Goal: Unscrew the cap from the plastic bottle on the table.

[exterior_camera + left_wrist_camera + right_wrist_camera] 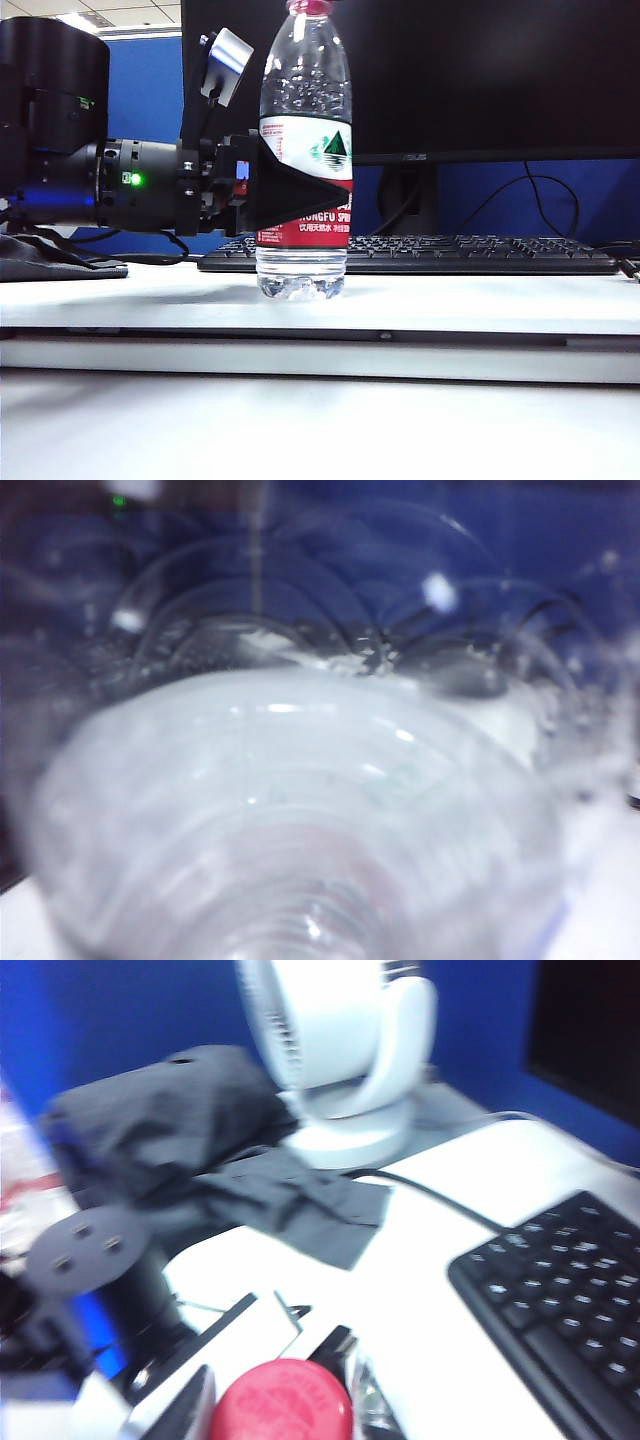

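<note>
Clamping the tall clear plastic bottle at its red and white label, the left gripper reaches in level from the left, its black fingers pressed against the body. Up close, its wrist view shows only blurred clear plastic. The bottle stands upright on the wide white table, just in front of a black keyboard. Seen from above, the small round red cap sits between the right gripper's fingers, which close around it. Bare tabletop lies right of the bottle; dark cloth and a white fan stand farther off.
</note>
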Tool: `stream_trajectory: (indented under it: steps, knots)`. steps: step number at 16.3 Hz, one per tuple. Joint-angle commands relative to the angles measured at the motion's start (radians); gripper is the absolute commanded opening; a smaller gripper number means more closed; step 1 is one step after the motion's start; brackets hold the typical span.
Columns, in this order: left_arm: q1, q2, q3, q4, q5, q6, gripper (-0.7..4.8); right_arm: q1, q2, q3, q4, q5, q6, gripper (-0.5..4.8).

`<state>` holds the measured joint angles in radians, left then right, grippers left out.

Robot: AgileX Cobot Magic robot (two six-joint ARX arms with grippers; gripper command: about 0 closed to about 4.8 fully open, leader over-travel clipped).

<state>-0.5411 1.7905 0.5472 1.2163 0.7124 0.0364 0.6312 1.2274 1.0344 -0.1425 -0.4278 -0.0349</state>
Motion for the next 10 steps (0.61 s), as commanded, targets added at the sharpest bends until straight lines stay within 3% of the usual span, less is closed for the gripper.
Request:
stream_trajectory:
  steps: [1, 6, 10]
  knots:
    - [0.0, 0.0, -0.001, -0.01, 0.009, -0.007, 2.77, -0.034, 0.02, -0.026, -0.221, -0.101, -0.039, 0.71]
    - [0.0, 0.0, -0.001, -0.01, 0.008, -0.007, 2.77, -0.037, 0.06, -0.026, -0.219, -0.197, -0.048, 0.72]
    - [0.0, 0.0, -0.001, -0.01, 0.008, -0.007, 2.77, -0.037, 0.068, -0.023, -0.189, -0.203, -0.043, 0.72]
